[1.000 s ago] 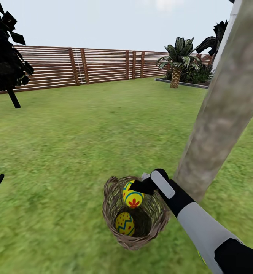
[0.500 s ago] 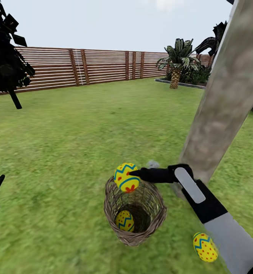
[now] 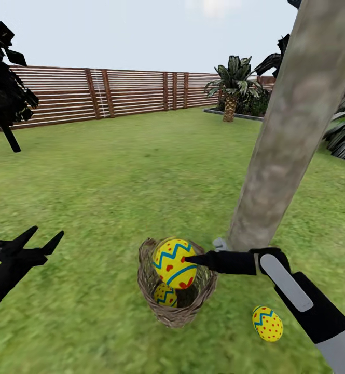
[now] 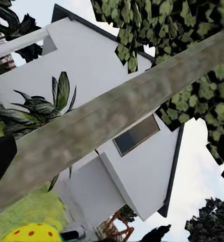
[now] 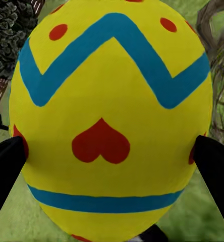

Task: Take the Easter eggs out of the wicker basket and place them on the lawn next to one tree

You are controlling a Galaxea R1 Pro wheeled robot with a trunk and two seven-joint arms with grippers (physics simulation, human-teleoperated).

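Your right gripper (image 3: pixel 189 258) is clenched on an egg (image 3: pixel 174 263) directly above the basket (image 3: pixel 175 311), with the tree (image 3: pixel 276 176) just to its right; left gripper (image 3: pixel 37 242) released.

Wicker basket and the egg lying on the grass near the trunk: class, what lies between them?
In the head view, only bare lawn separates the wicker basket from the egg on the grass; the right gripper reaches across above it.

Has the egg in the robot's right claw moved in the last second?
Yes. The held egg has risen out of the wicker basket, from inside the rim to above it, clamped in the right gripper.
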